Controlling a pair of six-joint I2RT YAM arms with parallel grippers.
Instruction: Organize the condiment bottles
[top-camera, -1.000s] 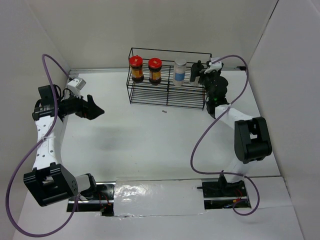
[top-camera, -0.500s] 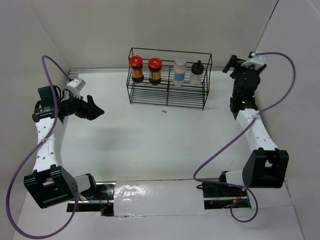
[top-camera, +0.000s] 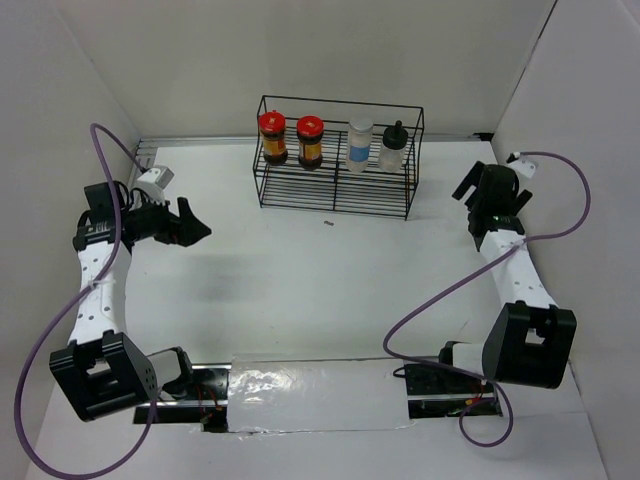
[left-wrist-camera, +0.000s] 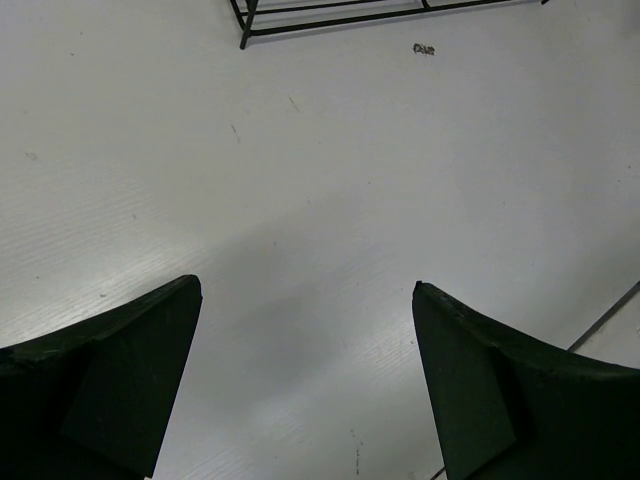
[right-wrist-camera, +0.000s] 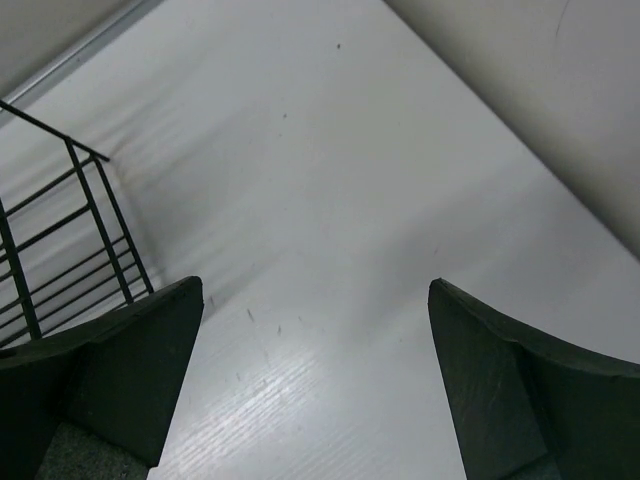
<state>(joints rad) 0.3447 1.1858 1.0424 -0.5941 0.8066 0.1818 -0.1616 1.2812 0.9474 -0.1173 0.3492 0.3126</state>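
All of the condiment bottles stand upright in a row inside the black wire rack (top-camera: 335, 211) at the back of the table. From left to right they are a brown jar with a red lid (top-camera: 272, 137), a second one like it (top-camera: 310, 141), a white bottle (top-camera: 359, 145) and a pale bottle with a black cap (top-camera: 394, 148). My right gripper (top-camera: 490, 188) (right-wrist-camera: 315, 282) is open and empty, to the right of the rack and apart from it. Over the left side of the table, my left gripper (top-camera: 200, 228) (left-wrist-camera: 305, 285) is also open and empty.
A small dark speck (top-camera: 328, 223) (left-wrist-camera: 423, 48) lies on the table just in front of the rack. The rack's right end (right-wrist-camera: 99, 222) shows at the left of the right wrist view. White walls close in on the left, back and right.
My right arm has drawn back from the rack's right end, out to the right and nearer, leaving the pale bottle standing in the rack. The left arm shifted only slightly.
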